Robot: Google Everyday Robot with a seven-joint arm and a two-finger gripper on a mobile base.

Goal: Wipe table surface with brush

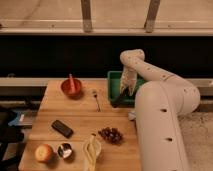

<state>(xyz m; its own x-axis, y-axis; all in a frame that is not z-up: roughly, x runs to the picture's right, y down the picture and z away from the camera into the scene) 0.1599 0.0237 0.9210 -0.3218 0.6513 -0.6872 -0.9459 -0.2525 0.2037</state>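
The table surface (80,120) is a light tan plank top filling the lower left. My gripper (125,91) hangs at the table's far right edge, over a green bin (114,79). It looks shut on the brush (116,101), a slim black stick that slants down and left from the fingers. The brush's lower end is at the bin's front wall. My large white arm (160,115) covers the table's right side.
A red bowl (71,87) stands at the back left with a thin silver utensil (96,99) next to it. A flat black device (62,128), grapes (111,134), a banana (91,149), an apple (43,152) and a small metal cup (64,150) lie toward the front.
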